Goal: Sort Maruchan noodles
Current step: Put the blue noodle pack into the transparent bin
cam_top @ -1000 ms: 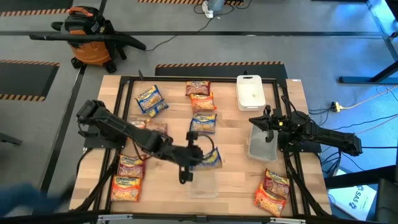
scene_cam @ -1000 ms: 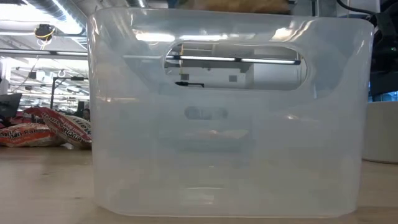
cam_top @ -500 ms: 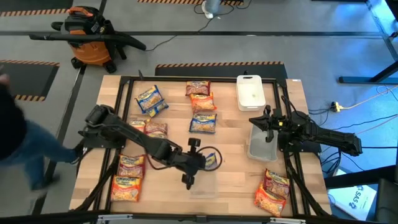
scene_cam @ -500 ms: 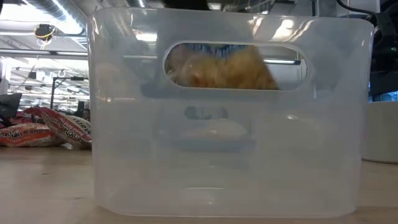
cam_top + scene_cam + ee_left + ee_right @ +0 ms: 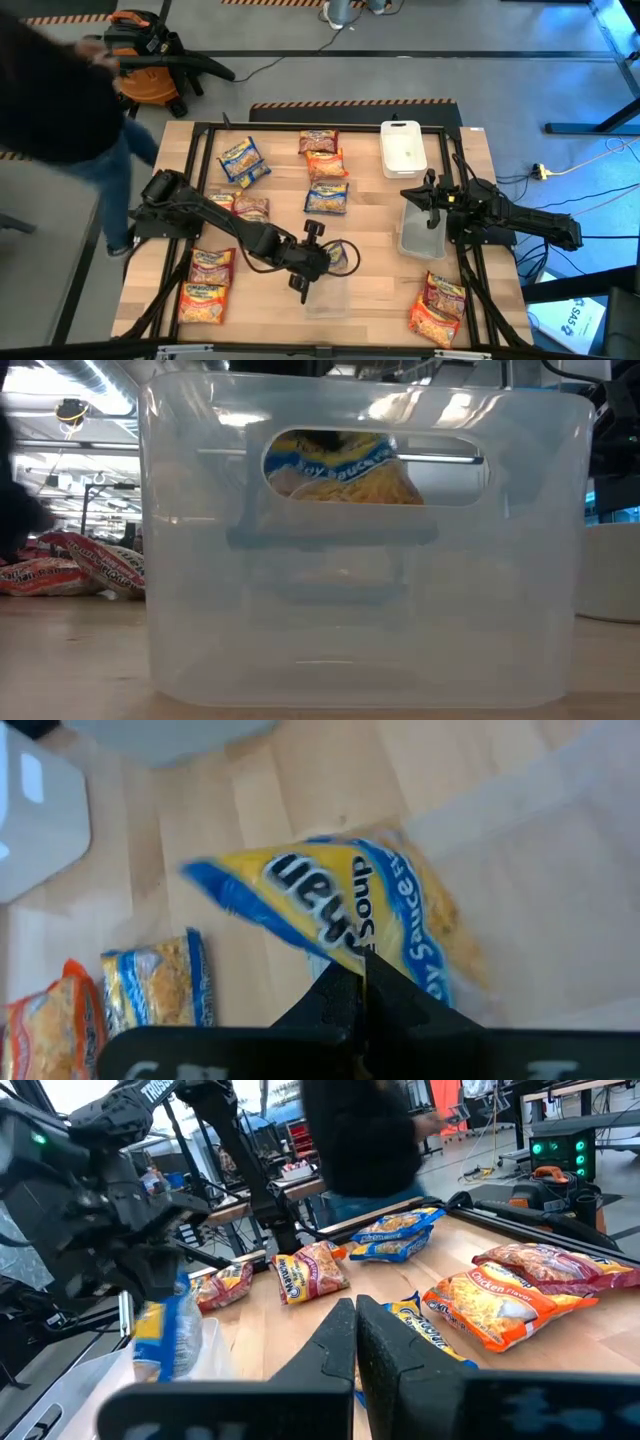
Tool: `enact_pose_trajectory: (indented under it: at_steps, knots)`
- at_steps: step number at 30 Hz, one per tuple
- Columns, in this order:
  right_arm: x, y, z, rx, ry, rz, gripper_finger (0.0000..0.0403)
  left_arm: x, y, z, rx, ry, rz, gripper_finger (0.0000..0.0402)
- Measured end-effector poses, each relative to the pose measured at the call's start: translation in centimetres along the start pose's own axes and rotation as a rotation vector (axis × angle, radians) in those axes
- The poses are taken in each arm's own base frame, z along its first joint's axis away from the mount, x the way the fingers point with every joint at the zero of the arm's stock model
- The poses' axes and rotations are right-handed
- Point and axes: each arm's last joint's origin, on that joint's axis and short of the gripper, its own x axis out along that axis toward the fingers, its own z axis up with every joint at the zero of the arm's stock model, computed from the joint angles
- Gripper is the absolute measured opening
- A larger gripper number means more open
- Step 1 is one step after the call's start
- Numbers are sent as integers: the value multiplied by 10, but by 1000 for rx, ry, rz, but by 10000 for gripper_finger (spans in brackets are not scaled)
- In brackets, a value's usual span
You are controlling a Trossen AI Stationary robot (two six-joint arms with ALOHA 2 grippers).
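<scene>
Left gripper (image 5: 322, 258): clamped on blue-and-yellow plastic ramen packet (image 5: 340, 915), above clear plastic rectangular container (image 5: 327, 292).
Right gripper (image 5: 428, 200): closed, empty, over second clear container (image 5: 420, 238).
Other packets (image 5: 326, 197): scattered on wooden table (image 5: 375, 215).

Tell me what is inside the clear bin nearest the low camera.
Nothing lies on the clear bin's floor yet. The left gripper, shut on a blue-and-yellow noodle packet, hangs it at the bin's rim; the frosted wall blurs its lower part.

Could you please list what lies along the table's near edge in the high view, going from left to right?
Orange-and-yellow packet → left gripper holding a blue-and-yellow packet → clear container → two packets at the right corner.
</scene>
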Motion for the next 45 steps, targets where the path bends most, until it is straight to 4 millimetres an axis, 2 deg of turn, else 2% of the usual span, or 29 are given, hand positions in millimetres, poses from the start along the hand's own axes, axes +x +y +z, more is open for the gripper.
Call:
enact_pose_trajectory:
  at_steps: [5, 8, 16, 39, 45]
  knots:
    - [0, 0, 0, 0, 0, 0, 1, 11, -5, -2, 48, 26, 12, 0]
    - [0, 0, 0, 0, 0, 0, 1, 10, -8, -2, 78, 23, 28, 0]
    - [0, 0, 0, 0, 0, 0, 1, -15, -1, 14, 132, 38, 36, 0]
    - [0, 0, 0, 0, 0, 0, 1, -15, 1, 11, 113, 94, 4, 0]
    - [0, 0, 0, 0, 0, 0, 1, -26, 5, 19, 84, 74, 1, 0]
